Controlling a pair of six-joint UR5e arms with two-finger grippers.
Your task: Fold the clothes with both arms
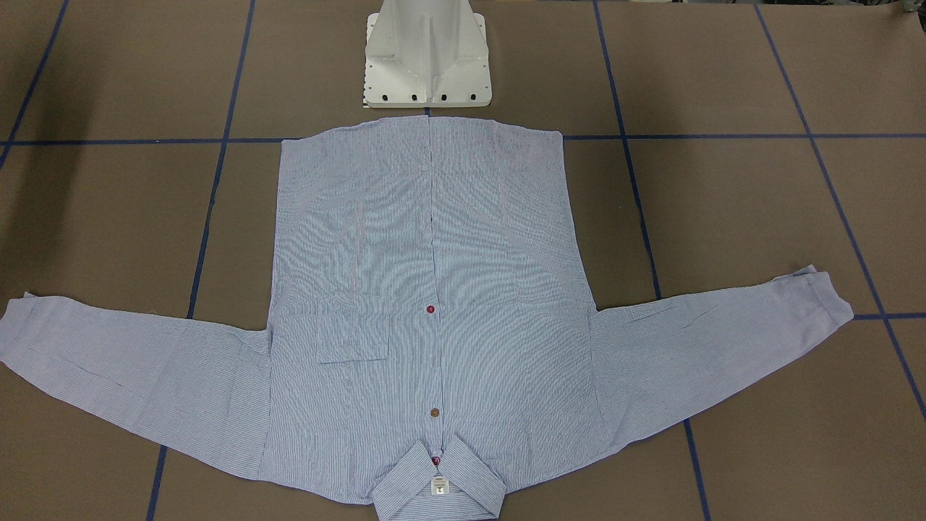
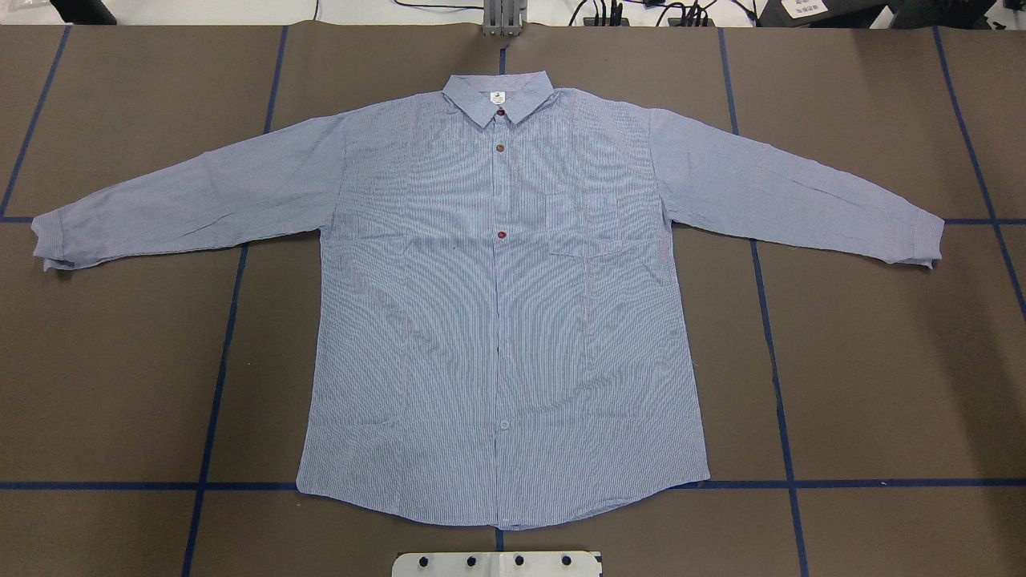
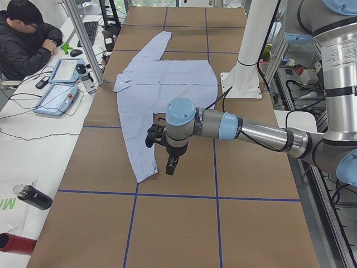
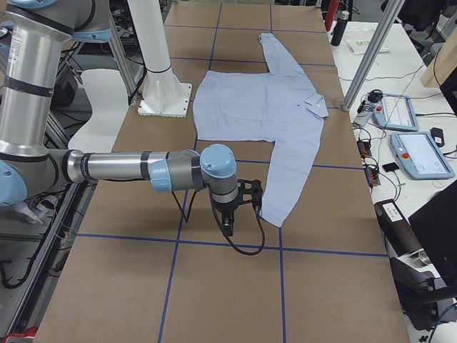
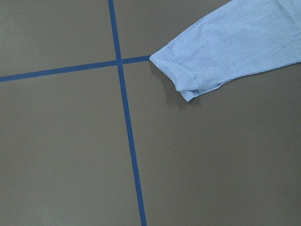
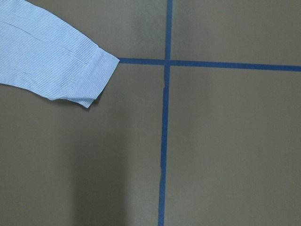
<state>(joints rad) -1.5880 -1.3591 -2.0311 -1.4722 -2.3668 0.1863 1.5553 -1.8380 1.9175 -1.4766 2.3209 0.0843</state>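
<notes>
Left end effector (image 3: pixel 170 165) hangs above the surface (image 2: pixel 882 361) close to the shirt's cuff on the robot's left. It shows only in a side view, so whether its fingers are apart or together cannot be told. The right end effector (image 4: pixel 228 224) hangs near the opposite cuff, and its state cannot be told either.

The shirt (image 2: pixel 497 320) lies flat and front up in the middle of the surface. Its collar (image 2: pixel 525 100) is on the far side from the robot and its hem is just beside the white pedestal base (image 1: pixel 428 54). Both sleeves are spread wide to left and right. The left cuff (image 5: pixel 181 77) and the right cuff (image 6: pixel 91 80) each lie flat, and each ends beside a crossing of tape lines. A small white label (image 2: pixel 497 98) sits inside the collar. Below it, down the front, come a red button (image 2: pixel 501 113), a brown button (image 2: pixel 500 147) and a second red button (image 2: pixel 502 234). The chest pocket (image 2: pixel 581 224) lies on the right of the button line in the overhead view.

The surface is brown and is marked into a grid by blue tape lines (image 2: pixel 216 361). Past its far edge, in the left side view, a person (image 3: pixel 25 39) sits at a white desk that carries a control pendant (image 3: pixel 58 84) and a black bottle (image 3: pixel 32 196).
</notes>
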